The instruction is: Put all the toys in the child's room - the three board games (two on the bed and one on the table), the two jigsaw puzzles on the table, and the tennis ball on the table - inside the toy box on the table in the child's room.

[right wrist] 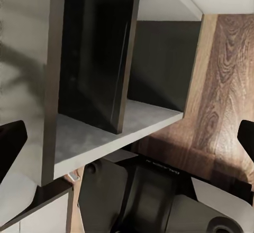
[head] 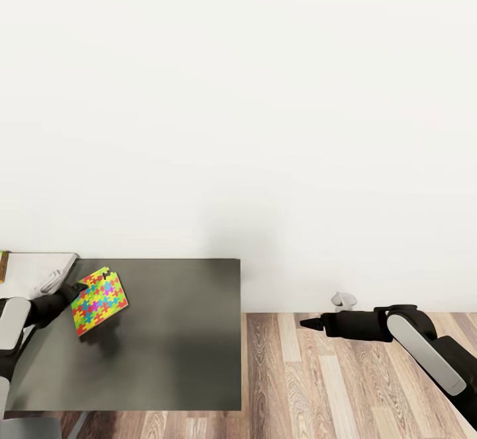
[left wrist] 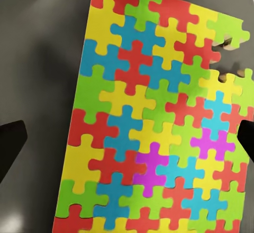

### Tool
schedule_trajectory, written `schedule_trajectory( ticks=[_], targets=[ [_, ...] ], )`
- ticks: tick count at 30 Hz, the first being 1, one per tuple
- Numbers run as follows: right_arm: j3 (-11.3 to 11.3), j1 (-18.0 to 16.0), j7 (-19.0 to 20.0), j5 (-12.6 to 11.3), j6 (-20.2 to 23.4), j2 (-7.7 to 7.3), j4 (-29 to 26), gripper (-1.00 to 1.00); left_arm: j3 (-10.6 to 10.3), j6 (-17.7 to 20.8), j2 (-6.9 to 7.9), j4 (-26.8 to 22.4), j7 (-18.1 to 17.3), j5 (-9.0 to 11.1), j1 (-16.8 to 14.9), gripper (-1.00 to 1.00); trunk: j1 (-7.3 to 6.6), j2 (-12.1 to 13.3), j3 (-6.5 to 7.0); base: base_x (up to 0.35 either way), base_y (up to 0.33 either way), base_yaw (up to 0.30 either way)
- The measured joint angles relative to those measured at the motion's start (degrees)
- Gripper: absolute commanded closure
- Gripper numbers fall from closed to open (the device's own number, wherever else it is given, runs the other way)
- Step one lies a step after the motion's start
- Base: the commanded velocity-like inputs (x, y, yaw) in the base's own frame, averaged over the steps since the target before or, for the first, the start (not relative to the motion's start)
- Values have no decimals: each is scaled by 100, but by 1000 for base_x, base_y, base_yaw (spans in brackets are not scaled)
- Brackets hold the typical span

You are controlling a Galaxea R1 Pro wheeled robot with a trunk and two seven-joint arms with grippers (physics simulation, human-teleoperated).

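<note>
Filling the left wrist view: jigsaw puzzle [left wrist: 159, 117], lying on the dark table [head: 179, 333], left gripper [head: 78, 288] above it. Not pinched, left fingers wide apart. Right gripper [head: 306, 323] idle over floor, fingers apart. Reaching step; next needs grasp on puzzle; toy box [head: 56, 273] just behind gripper.

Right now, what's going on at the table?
The left gripper is at one jigsaw puzzle, which is lying on the dark table, not lifted. In the left wrist view the puzzle lies between the fingertips, but they are wide apart, not gripping it. The toy box shows just behind that arm at the table's left end. The right gripper hangs over the wood floor, carrying nothing, its fingertips apart in the right wrist view.
</note>
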Motion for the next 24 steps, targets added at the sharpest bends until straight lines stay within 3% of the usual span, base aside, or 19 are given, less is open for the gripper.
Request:
schedule_trajectory(
  ticks=[11, 24],
  targets=[
    [0, 1, -8, 7, 235, 5, -47, -100, -317, -292, 4, 224, -11, 8, -32, -100, 0, 0, 0, 0, 0, 0],
    [0, 0, -11, 11, 334, 6, -96, -100, -432, -371, 7, 310, -33, 7, -67, -100, 0, 0, 0, 0, 0, 0]
  ],
)
